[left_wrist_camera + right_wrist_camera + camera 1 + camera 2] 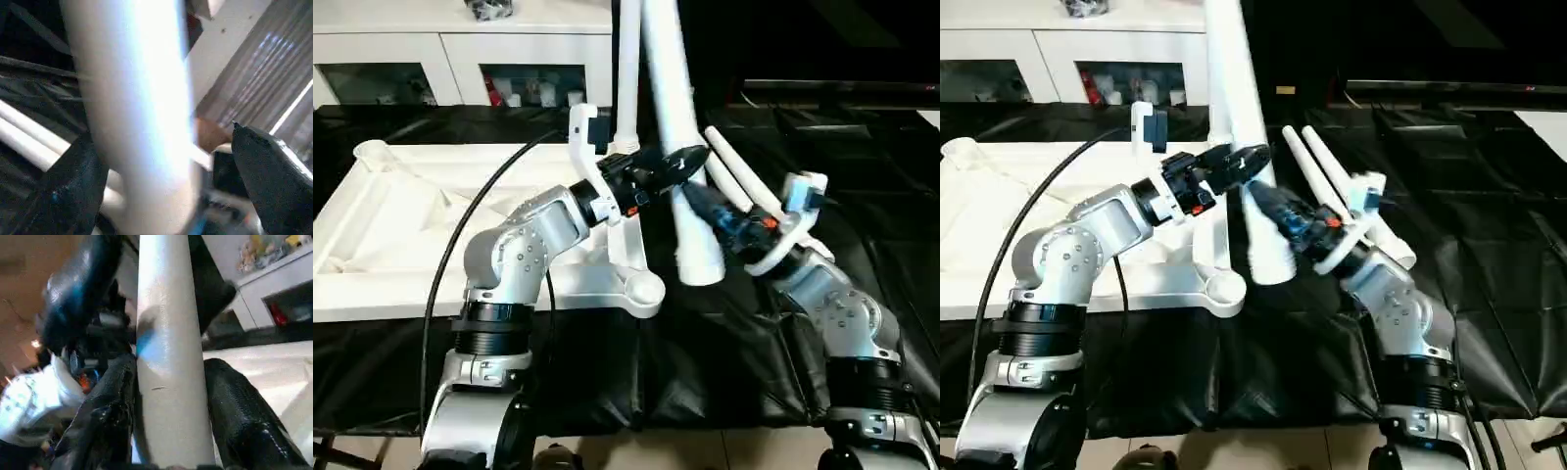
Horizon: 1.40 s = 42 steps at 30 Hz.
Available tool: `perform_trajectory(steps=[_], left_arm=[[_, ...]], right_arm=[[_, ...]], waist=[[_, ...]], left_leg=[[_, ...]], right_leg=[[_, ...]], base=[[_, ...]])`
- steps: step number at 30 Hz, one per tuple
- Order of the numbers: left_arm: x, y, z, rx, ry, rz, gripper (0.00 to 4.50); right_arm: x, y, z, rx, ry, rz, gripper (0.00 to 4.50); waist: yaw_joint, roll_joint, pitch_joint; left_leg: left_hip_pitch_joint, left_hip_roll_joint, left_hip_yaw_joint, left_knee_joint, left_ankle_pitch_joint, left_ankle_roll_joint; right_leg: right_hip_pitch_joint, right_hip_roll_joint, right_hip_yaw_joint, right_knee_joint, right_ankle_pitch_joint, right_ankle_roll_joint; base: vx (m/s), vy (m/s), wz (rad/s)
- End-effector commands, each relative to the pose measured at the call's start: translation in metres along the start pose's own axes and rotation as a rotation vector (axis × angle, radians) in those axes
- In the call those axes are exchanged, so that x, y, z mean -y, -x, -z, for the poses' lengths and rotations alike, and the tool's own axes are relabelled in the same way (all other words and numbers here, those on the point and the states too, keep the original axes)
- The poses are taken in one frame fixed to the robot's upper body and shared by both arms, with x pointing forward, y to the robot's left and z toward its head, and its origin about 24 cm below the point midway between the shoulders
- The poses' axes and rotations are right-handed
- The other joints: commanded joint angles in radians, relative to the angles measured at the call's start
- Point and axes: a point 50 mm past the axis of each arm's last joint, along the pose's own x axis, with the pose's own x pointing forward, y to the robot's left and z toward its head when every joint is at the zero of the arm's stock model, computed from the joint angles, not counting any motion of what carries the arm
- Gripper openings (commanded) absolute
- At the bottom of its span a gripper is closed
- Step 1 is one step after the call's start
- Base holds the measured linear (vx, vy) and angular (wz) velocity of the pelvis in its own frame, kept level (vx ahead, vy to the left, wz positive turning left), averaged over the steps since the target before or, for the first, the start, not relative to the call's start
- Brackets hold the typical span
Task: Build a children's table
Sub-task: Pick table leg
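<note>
The right gripper (168, 406) has its two black fingers (244, 416) clamped on a white tube leg (680, 127), one finger on either side of the tube in the right wrist view. The hold sits low on the leg, just above its wider bottom end, which hangs over the black cloth (862, 176) beside the table top's near corner socket (644, 291). The leg rises steeply and leans slightly toward the robot's left, its upper end leaving the picture.

The left gripper (680, 162) meets the same leg a little higher up. In the left wrist view its fingers (274, 171) stand apart with the tube between them; whether they press on it I cannot tell.

The right forearm slants up from the lower right, wrist bent inward toward the leg. The left forearm reaches from the lower left, elbow raised, across the table top (401, 225), which lies underside up on the cloth with its ribs showing. A second leg (626, 69) stands upright just behind the left gripper. Two more legs (739, 176) lie side by side on the cloth beyond the right wrist. A white glass-doored cabinet (460, 59) stands behind.
</note>
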Motion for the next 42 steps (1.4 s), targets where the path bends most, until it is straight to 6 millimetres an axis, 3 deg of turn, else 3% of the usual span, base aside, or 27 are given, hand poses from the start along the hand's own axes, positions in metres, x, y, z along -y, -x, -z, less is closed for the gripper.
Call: perform_trajectory(steps=[1, 6, 17, 19, 24, 31, 32, 33, 38, 42], left_arm=[[0.001, -0.004, -0.003, -0.035, 0.013, -0.063, 3.84], [-0.009, -0.005, -0.003, -0.036, 0.039, -0.175, 3.55], [-0.037, -0.001, -0.014, 0.096, 0.105, -0.537, 2.77], [-0.038, 0.000, -0.016, 0.110, 0.101, -0.567, 2.68], [-0.036, -0.003, -0.015, 0.115, 0.110, -0.573, 2.21], [-0.033, -0.007, -0.016, 0.114, 0.090, -0.564, 1.88], [-0.033, -0.007, -0.016, 0.116, 0.089, -0.557, 1.87], [-0.031, -0.008, -0.018, 0.114, 0.070, -0.531, 1.87], [-0.024, -0.008, -0.026, 0.089, -0.028, -0.396, 1.86], [-0.019, -0.002, -0.032, 0.041, -0.071, -0.250, 1.86]], right_arm=[[0.000, -0.011, 0.004, -0.084, 0.130, 0.073, 1.81], [0.000, -0.021, 0.008, -0.158, 0.233, 0.120, 1.81], [-0.017, -0.059, 0.011, -0.167, 0.432, 0.186, 1.81], [-0.019, -0.064, 0.011, -0.156, 0.446, 0.194, 1.81], [-0.019, -0.068, 0.010, -0.143, 0.454, 0.210, 1.80], [-0.021, -0.071, 0.007, -0.129, 0.447, 0.210, 1.80], [-0.021, -0.071, 0.007, -0.125, 0.438, 0.207, 2.36], [-0.021, -0.071, 0.006, -0.123, 0.422, 0.198, 2.50], [-0.020, -0.064, 0.002, -0.166, 0.332, 0.100, 2.92], [-0.016, -0.050, -0.001, -0.270, 0.294, -0.018, 3.22]], waist=[[0.002, -0.005, -0.076], [0.000, -0.003, -0.075], [-0.002, -0.002, -0.081], [0.000, 0.003, -0.085], [-0.001, 0.004, -0.084], [-0.002, 0.007, -0.082], [-0.001, 0.007, -0.082], [-0.002, 0.008, -0.083], [-0.001, 0.013, -0.083], [0.002, 0.008, -0.086]], left_leg=[[0.014, 0.010, -0.009, -0.063, -0.184, 0.000], [0.018, 0.008, -0.011, -0.066, -0.217, -0.018], [0.014, 0.007, -0.015, -0.062, -0.169, -0.008], [0.015, 0.007, -0.015, -0.058, -0.143, 0.002], [0.014, 0.007, -0.016, -0.057, -0.142, 0.007], [0.014, 0.008, -0.021, -0.061, -0.182, -0.014], [0.014, 0.008, -0.021, -0.061, -0.183, -0.015], [0.015, 0.009, -0.021, -0.061, -0.181, -0.016], [0.017, 0.010, -0.023, -0.061, -0.183, -0.009], [0.016, 0.007, -0.021, -0.056, -0.150, -0.006]], right_leg=[[0.056, -0.038, 0.024, -0.075, -0.149, -0.178], [0.055, -0.037, 0.025, -0.084, -0.217, -0.142], [0.061, -0.034, 0.023, -0.070, -0.063, -0.163], [0.060, -0.033, 0.023, -0.064, -0.014, -0.172], [0.061, -0.035, 0.020, -0.063, 0.009, -0.193], [0.064, -0.037, 0.017, -0.068, -0.031, -0.178], [0.064, -0.037, 0.017, -0.068, -0.032, -0.178], [0.064, -0.037, 0.016, -0.067, -0.028, -0.179], [0.065, -0.035, 0.014, -0.065, -0.020, -0.186], [0.070, -0.035, 0.014, -0.057, 0.031, -0.203]], base=[[0.000, 0.000, 0.00], [0.000, 0.000, 0.00], [0.000, 0.000, 0.00], [0.000, 0.000, 0.00], [0.000, 0.000, 0.00], [0.000, 0.000, 0.00], [0.000, 0.000, 0.00], [0.000, 0.000, 0.00], [0.000, 0.000, 0.00], [0.000, 0.000, 0.00]])
